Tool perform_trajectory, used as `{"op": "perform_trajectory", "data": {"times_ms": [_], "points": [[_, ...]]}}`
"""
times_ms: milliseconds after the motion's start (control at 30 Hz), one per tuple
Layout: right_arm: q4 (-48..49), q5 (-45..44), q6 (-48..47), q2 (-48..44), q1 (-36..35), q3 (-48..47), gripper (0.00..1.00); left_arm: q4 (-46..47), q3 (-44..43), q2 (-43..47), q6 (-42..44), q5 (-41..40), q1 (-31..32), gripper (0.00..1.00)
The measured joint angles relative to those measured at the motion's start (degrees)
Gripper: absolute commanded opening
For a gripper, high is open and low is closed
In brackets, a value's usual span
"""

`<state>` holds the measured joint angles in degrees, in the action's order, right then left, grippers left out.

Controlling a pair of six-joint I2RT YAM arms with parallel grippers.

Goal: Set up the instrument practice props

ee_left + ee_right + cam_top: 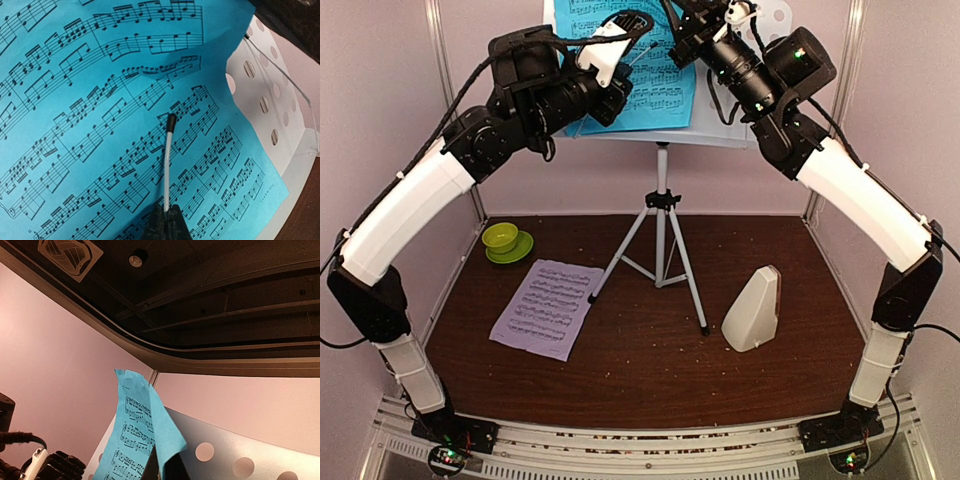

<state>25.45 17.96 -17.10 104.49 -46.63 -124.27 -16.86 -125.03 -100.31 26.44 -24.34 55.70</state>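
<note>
On the white perforated music stand [662, 175], the cyan sheet-music page [655, 90] sits askew, its right edge pinched in the right end effector [162, 467] while the left end effector [165, 222] clamps the retainer wire [167, 165], which could spring back and crease it.

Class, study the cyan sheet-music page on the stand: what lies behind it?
Behind the cyan page is the stand's white perforated desk, showing past the page's right edge in the left wrist view. The rest of the desk is covered by the page.
</note>
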Motion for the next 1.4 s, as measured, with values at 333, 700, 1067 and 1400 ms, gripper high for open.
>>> {"op": "perform_trajectory", "data": {"times_ms": [333,700,1067,1400], "points": [[1.57,-0.50,1.95,0.76,0.00,0.00,0.00,6.93,6.80,2.78,1.03,0.79,0.00,0.00],[4.72,-4.20,4.04,1.81,-0.24,0.00,0.00,10.86,10.03,4.13,2.27,2.75,-0.15,0.00],[4.00,-1.68,2.25,3.76,-0.48,-1.11,0.00,10.97,10.36,4.22,2.67,3.67,-0.55,0.00],[1.75,0.13,-3.06,5.20,-0.63,-5.01,0.00,11.28,10.73,4.24,2.67,3.87,-0.59,0.00]]}}
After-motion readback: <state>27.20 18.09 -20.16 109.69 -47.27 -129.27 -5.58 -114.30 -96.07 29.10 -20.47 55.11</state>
